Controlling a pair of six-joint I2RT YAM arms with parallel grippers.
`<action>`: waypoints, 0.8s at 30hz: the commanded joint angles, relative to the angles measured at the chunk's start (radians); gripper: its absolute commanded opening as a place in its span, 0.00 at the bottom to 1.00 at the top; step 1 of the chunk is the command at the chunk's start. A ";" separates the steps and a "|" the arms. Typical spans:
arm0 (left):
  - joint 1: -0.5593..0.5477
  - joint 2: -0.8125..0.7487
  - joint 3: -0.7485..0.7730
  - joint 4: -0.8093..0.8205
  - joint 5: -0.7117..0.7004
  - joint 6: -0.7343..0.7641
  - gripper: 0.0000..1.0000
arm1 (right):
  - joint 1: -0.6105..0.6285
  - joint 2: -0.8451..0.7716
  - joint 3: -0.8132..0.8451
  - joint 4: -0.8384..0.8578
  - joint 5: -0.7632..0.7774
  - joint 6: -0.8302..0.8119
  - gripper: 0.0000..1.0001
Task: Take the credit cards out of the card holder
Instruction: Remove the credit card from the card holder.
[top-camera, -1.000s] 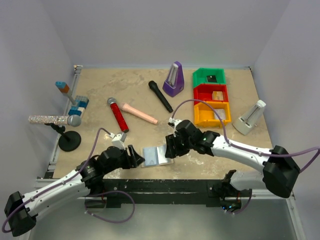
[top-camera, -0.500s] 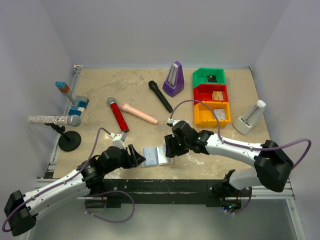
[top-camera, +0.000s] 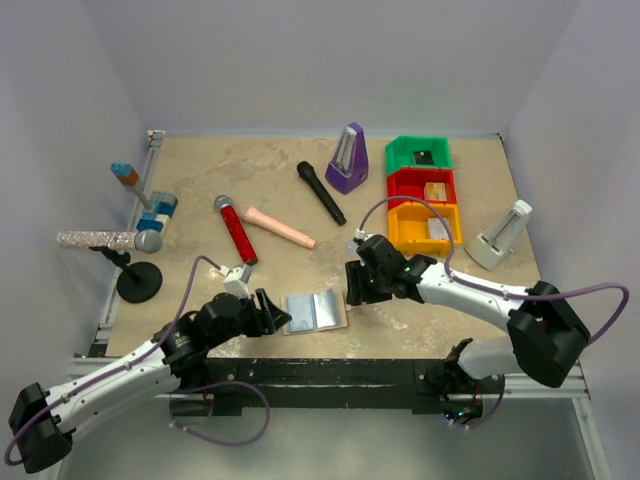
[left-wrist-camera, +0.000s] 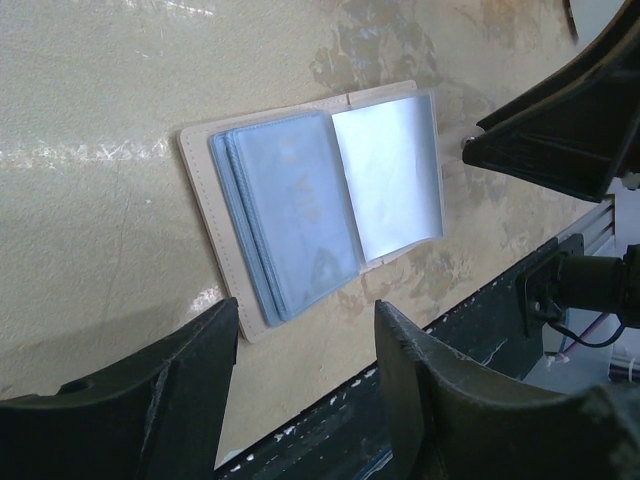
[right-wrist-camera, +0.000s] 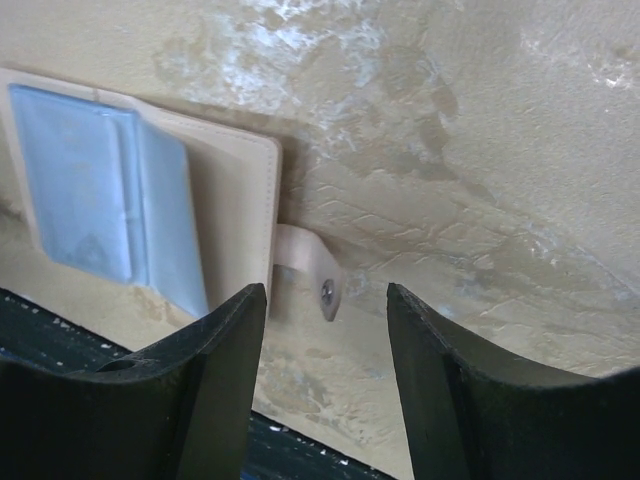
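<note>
Table (top-camera: 250, 170): card holder (top-camera: 315, 312) open, long axis left-right.

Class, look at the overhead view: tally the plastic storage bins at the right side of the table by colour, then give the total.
green bin: 1
red bin: 1
orange bin: 1
Total: 3

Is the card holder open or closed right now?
Open: the card holder lies spread flat, blue sleeves facing up, snap tab unfastened at its edge.
</note>
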 joint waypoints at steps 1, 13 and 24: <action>0.000 -0.008 -0.007 0.044 0.013 -0.018 0.61 | -0.024 0.048 0.031 -0.010 -0.016 -0.007 0.56; 0.000 0.010 -0.002 0.072 0.030 -0.018 0.61 | -0.029 0.070 0.019 0.053 -0.082 -0.026 0.26; -0.001 0.000 -0.010 0.072 0.036 -0.024 0.61 | -0.038 0.108 0.025 0.066 -0.124 -0.026 0.32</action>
